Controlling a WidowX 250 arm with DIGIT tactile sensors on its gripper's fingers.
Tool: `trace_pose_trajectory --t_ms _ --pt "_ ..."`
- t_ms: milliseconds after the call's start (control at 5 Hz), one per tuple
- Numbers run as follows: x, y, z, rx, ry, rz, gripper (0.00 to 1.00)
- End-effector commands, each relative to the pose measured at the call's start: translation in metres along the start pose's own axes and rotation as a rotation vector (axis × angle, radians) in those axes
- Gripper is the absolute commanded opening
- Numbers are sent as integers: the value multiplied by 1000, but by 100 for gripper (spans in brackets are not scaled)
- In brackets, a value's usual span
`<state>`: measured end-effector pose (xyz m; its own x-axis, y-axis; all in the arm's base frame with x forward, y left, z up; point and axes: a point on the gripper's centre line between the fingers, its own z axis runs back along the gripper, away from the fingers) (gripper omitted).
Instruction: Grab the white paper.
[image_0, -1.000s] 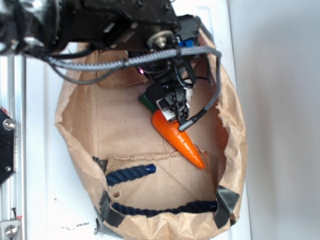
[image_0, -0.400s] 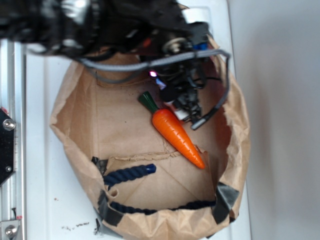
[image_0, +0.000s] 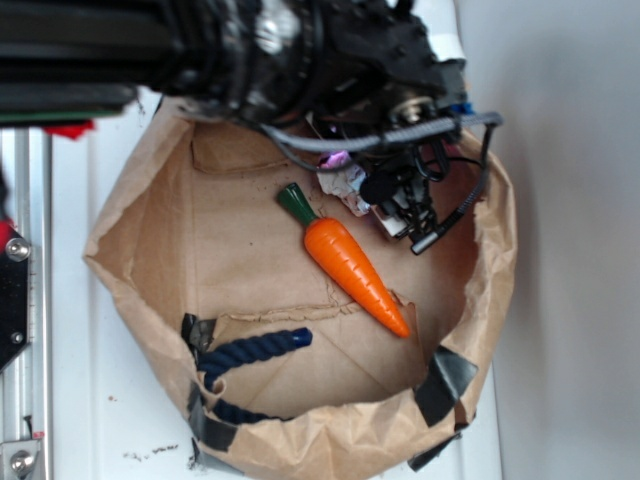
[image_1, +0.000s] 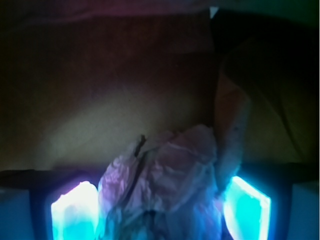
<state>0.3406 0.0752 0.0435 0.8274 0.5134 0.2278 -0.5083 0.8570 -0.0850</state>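
The white paper (image_1: 170, 175) is a crumpled, wrinkled lump that fills the gap between my two glowing pads (image_1: 75, 210) in the wrist view, touching both. From the exterior view my gripper (image_0: 402, 216) hangs inside the brown paper bag (image_0: 130, 235) near its upper right wall, shut on the white paper (image_0: 345, 188), part of which sticks out to the left of the fingers. The orange carrot (image_0: 352, 265) lies on the bag floor, just left of and below the gripper, apart from it.
The bag wall (image_0: 495, 250) rises close to the gripper's right side. A dark blue rope handle (image_0: 255, 350) lies at the bag's near end with black tape patches (image_0: 445, 385). A metal rail (image_0: 25, 300) runs along the left.
The gripper has moved right and slightly up, off the carrot's green top toward the bag's right wall, with the paper between its fingers. The bag's rim has been pushed wider to the right.
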Motion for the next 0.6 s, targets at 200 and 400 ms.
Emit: trace_pose_trajectory --t_ms 200,400 --pt "28 -30 29 -33 -80 -35 0" --pt "26 -35 57 -103 -75 -58 0"
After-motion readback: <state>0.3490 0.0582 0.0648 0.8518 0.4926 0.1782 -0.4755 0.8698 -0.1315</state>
